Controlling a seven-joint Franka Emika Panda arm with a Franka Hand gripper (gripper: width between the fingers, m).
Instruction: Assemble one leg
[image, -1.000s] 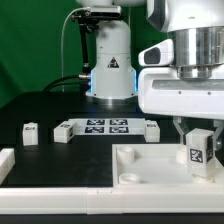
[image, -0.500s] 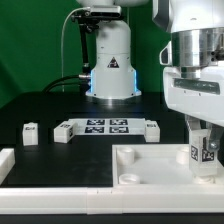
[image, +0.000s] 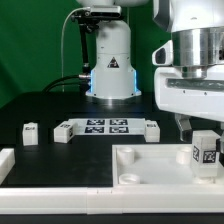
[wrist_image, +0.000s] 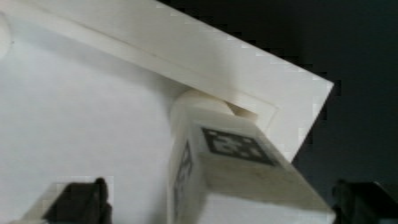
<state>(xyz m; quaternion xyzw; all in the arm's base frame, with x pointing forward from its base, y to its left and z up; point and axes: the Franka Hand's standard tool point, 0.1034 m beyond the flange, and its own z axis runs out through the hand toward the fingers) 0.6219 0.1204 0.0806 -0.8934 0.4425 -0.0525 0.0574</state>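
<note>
1. Your tool (wrist_image: 222, 205) is wide open and holds nothing. Its dark fingertips (wrist_image: 79, 200) sit on either side of the leg, with a clear gap on only one side.
2. The leg (image: 207, 151) stands upright at the tabletop's (image: 150, 165) corner on the exterior view's right, marker facing the camera. You cannot tell whether it is fully seated there.
3. Expect a light, stiff piece of hard plastic. It should not crush, but its smooth faces may slip or twist under a weak pinch.
4. Take it across two opposite flat sides, around mid-height and squarely, so it stays upright over the tabletop.
5. Beyond the tabletop's far edge, the marker board (image: 105, 127) and another small post (image: 30, 132) lie on the desk (image: 40, 105), well apart from the leg.
</note>
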